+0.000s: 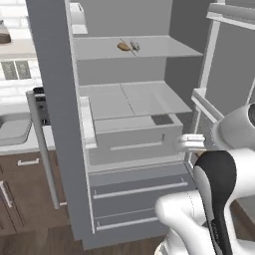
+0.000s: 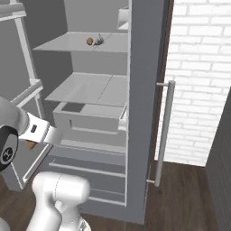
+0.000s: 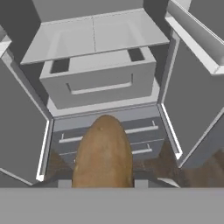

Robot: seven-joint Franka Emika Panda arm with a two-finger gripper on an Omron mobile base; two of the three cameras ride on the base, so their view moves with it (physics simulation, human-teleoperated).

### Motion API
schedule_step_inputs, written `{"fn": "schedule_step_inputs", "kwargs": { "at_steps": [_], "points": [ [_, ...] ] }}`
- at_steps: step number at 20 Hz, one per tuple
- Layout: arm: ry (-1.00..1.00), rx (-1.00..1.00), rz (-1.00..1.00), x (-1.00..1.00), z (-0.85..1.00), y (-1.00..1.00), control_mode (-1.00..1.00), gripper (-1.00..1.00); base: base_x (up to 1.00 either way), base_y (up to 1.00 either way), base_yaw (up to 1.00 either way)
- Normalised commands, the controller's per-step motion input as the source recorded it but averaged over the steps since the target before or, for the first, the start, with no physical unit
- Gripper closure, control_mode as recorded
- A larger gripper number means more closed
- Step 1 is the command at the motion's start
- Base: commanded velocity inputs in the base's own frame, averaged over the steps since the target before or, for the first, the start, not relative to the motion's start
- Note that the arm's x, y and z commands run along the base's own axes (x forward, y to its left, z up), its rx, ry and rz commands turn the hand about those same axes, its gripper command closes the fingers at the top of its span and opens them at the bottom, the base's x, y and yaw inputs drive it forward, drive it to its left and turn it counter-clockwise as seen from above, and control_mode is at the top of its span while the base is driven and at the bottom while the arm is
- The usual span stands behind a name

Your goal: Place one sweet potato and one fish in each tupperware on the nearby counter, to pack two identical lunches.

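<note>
Sweet potato (image 3: 103, 153) pinched in my gripper (image 3: 103, 183), held before the open fridge (image 1: 129, 149); another potato (image 1: 123, 47) on its upper shelf.

A tall grey fridge (image 1: 55, 99) stands with both doors swung open. Inside, a pale crisper drawer (image 1: 134, 137) sits pulled forward beneath a flat glass shelf (image 1: 129, 97). Two freezer drawers (image 1: 139, 199) with bar handles lie below. A white brick wall (image 2: 198, 67) rises beside it (dark wooden floor (image 2: 185, 198) beneath).
</note>
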Motion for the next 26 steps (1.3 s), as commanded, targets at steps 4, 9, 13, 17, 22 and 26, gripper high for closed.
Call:
{"fn": "schedule_step_inputs", "kwargs": {
  "at_steps": [4,9,13,17,22,26],
  "points": [
    [0.00,0.00,0.00,0.00,0.00,0.00,1.00,1.00,-0.74,0.27,0.08],
    [0.00,0.00,0.00,0.00,0.00,0.00,1.00,1.00,-0.45,0.37,0.44],
    [0.00,0.00,0.00,0.00,0.00,0.00,1.00,1.00,-0.45,0.44,0.61],
    [0.00,0.00,0.00,0.00,0.00,0.00,1.00,1.00,-0.35,0.60,0.63],
    [0.00,0.00,0.00,0.00,0.00,0.00,1.00,1.00,0.11,0.93,0.56],
    [0.00,0.00,0.00,0.00,0.00,0.00,1.00,1.00,0.77,0.82,0.44]
  ]
}}
